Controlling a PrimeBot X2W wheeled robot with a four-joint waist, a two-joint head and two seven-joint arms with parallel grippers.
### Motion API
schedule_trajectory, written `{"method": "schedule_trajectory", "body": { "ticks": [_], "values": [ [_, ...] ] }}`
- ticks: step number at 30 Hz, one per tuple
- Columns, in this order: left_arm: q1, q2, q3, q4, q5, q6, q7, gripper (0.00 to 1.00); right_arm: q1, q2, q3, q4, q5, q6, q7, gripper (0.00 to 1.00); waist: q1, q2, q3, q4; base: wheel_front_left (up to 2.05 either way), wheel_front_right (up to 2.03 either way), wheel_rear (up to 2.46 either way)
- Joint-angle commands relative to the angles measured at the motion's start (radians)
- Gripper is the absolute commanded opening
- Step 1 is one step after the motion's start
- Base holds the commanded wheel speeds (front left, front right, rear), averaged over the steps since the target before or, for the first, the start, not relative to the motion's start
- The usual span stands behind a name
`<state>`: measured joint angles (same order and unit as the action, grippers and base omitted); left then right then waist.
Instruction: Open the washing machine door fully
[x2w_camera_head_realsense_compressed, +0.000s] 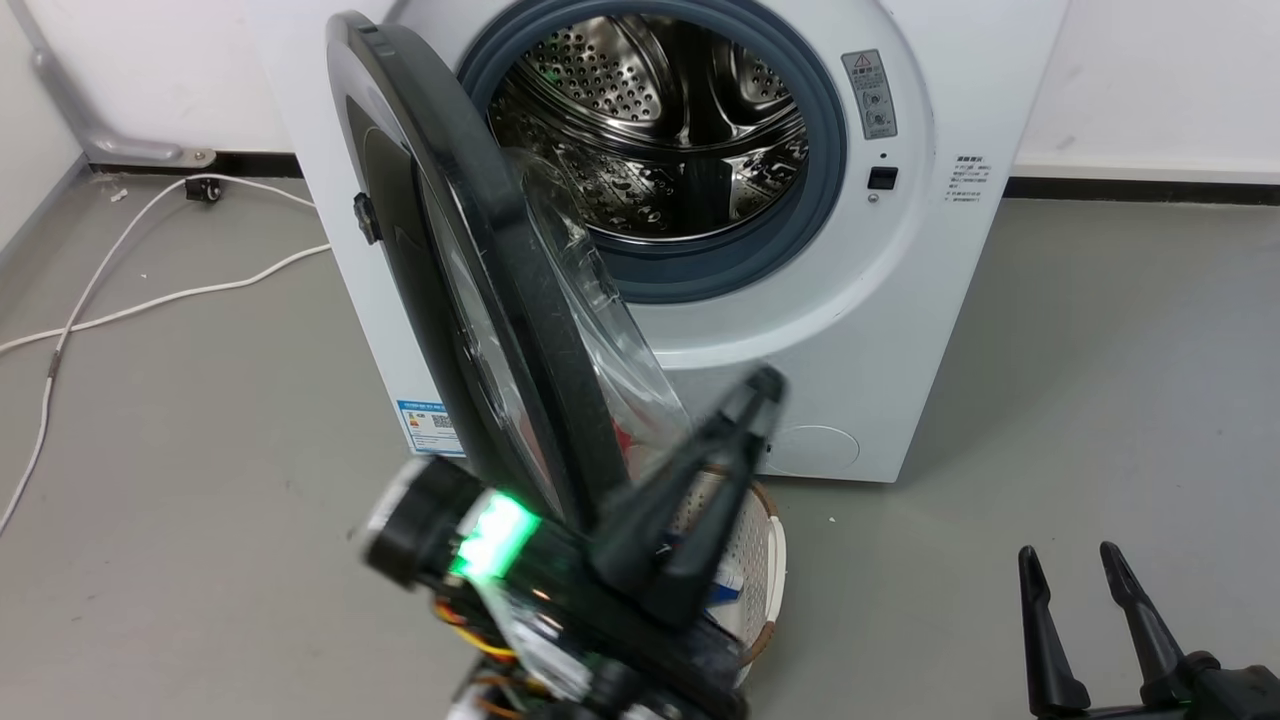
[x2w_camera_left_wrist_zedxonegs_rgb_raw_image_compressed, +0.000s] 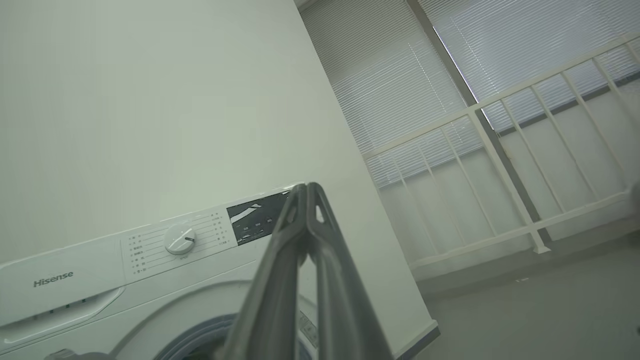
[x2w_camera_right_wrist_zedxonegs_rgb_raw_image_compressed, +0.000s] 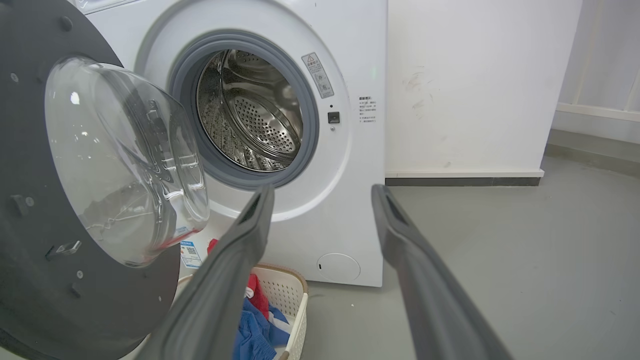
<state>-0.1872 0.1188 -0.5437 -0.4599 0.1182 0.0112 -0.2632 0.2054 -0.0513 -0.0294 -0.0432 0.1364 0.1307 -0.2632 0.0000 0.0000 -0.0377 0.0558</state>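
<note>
The washing machine door (x2w_camera_head_realsense_compressed: 500, 270) stands about half open, edge-on to the head camera, hinged on the left of the washing machine (x2w_camera_head_realsense_compressed: 900, 330) and clear of the steel drum (x2w_camera_head_realsense_compressed: 660, 120). It looks rigid and fairly heavy, but the hinge carries that weight, so it should swing with a steady sideways push. The glossy black rim is likely slippery to pinch. The domed glass bowl (x2w_camera_right_wrist_zedxonegs_rgb_raw_image_compressed: 125, 160) is the fragile part and is best left alone. The flat dark inner face near the free edge, far from the hinge, gives the most leverage.

The left hand (x2w_camera_head_realsense_compressed: 762, 388) has its fingers pressed together on nothing, low on the door's drum side; contact with the rim cannot be told. The right hand (x2w_camera_head_realsense_compressed: 1068, 550) hangs apart and empty, well away.

The grey floor (x2w_camera_head_realsense_compressed: 1100, 400) is smooth. A white laundry basket (x2w_camera_head_realsense_compressed: 765, 560) sits just below the door, and a cable (x2w_camera_head_realsense_compressed: 150, 300) trails on the side it swings toward.
</note>
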Motion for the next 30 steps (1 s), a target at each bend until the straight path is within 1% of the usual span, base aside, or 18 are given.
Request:
{"method": "schedule_trajectory", "body": {
  "ticks": [1, 8, 15, 21, 30],
  "values": [
    [0.013, -0.003, -0.026, 0.017, -0.008, -0.008, -0.002, 0.0, -0.005, 0.002, 0.002, -0.002, -0.006, 0.0, -0.002, 1.0, 0.0, 0.0, 0.001, 0.0, 0.0, 0.0, 0.0],
    [0.045, -0.019, -0.138, 0.127, -0.045, -0.032, -0.002, 0.0, -0.014, 0.002, 0.005, -0.003, -0.005, 0.0, -0.002, 1.0, 0.0, 0.0, 0.013, 0.0, 0.0, 0.0, 0.0],
    [0.083, -0.009, -0.184, 0.254, -0.079, -0.033, -0.002, 0.0, -0.022, 0.002, 0.005, -0.002, -0.009, 0.0, -0.002, 1.0, 0.0, 0.0, 0.035, -0.002, 0.0, 0.0, 0.0],
    [0.093, -0.012, -0.168, 0.365, -0.114, -0.015, -0.003, 0.0, -0.036, 0.002, 0.007, -0.002, -0.01, 0.0, -0.002, 1.0, 0.0, 0.0, 0.057, -0.005, 0.0, 0.0, 0.0],
    [0.084, -0.015, -0.111, 0.47, -0.146, 0.022, -0.003, 0.0, -0.059, 0.002, 0.0, -0.001, -0.015, 0.0, -0.002, 1.0, 0.0, 0.0, 0.092, 0.0, 0.0, 0.0, 0.0]
  ]
}}
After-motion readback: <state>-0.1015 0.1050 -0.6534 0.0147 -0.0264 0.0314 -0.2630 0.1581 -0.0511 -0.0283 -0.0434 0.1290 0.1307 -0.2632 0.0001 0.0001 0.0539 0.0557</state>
